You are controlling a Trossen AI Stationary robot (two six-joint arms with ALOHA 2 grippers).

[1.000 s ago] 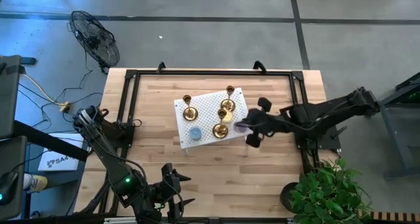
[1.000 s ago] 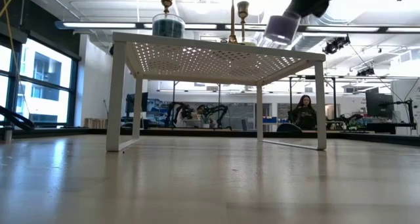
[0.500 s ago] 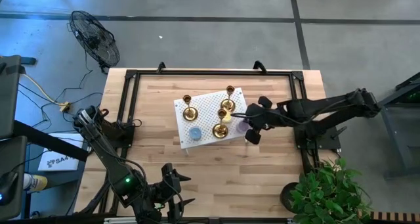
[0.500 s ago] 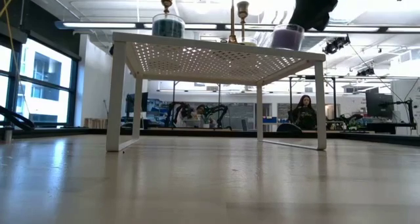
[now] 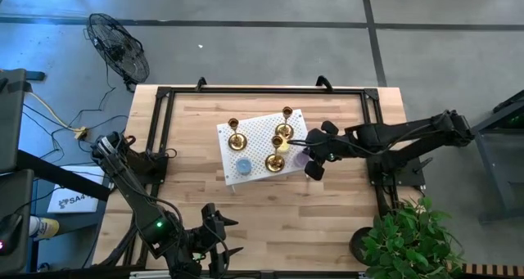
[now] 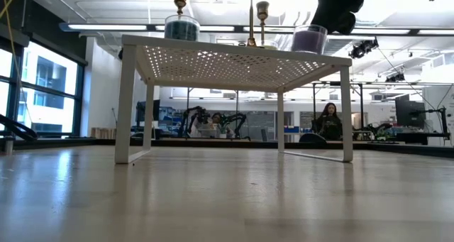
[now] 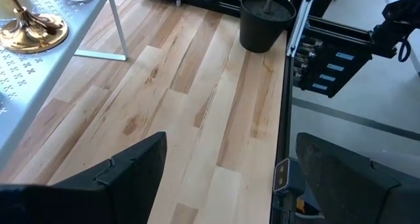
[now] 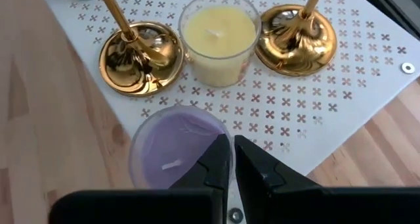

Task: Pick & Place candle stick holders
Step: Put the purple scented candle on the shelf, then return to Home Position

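Note:
Three gold candle stick holders (image 5: 237, 139) (image 5: 282, 137) (image 5: 274, 163) stand on their round bases on a white perforated stand (image 5: 255, 130) at mid-table. Two of the bases (image 8: 140, 56) (image 8: 295, 39) flank a yellow candle (image 8: 218, 37) in a glass. My right gripper (image 8: 231, 159) is at the stand's right near corner, shut on a purple candle in a glass (image 8: 172, 152), also seen in the low view (image 6: 310, 40). No gripper touches a holder. My left gripper (image 7: 226, 178) hangs open at the table's near edge, with nothing between its fingers. My right gripper has the purple candle glass by its rim (image 8: 225, 137), on the side toward the table's right. One finger (image 8: 216, 159) is over the wax inside and the other (image 8: 259, 165) is outside. The fingers slant down from the right. The glass stands upright on the stand's corner.
A blue candle (image 5: 243, 166) sits on the stand's near left part. Black frame rails (image 5: 160, 132) run around the tabletop. A potted plant (image 5: 401, 234) stands at the near right, and a fan (image 5: 119, 50) is on the floor at the far left. The wood in front of the stand is bare.
My right gripper has come a little toward the stand and down, rolling as it went. The purple candle hung tilted above the stand's corner a second ago. It now stands upright on that corner and has kept still for the last half second.

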